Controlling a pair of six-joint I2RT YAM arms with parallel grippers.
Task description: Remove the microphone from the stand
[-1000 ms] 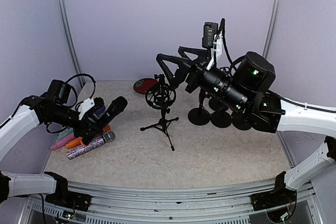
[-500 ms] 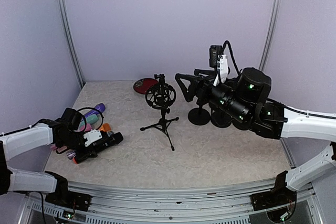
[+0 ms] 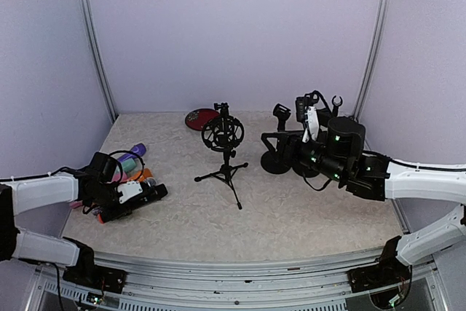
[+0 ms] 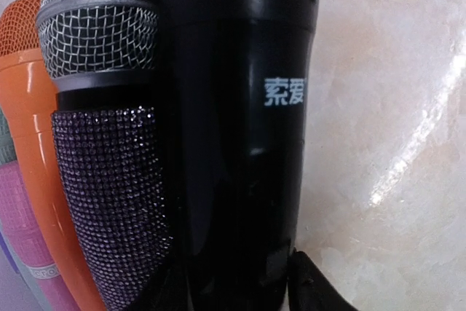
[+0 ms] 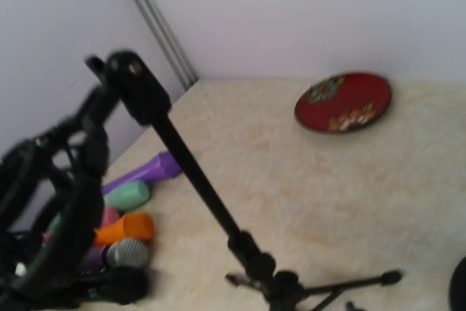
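Black microphone (image 4: 240, 143) (image 3: 149, 193) inside left pincer, pinch or release unclear; rigid, glossy, likely slippery, take mid-barrel. Right pincer (image 3: 271, 139) part open.

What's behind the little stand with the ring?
A red plate lies behind the stand, near the back wall. In the top view the stand's ring covers a bit of the plate's right edge.

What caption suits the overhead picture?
Left gripper around a black microphone lying beside coloured microphones; the tripod stand has an empty shock mount.
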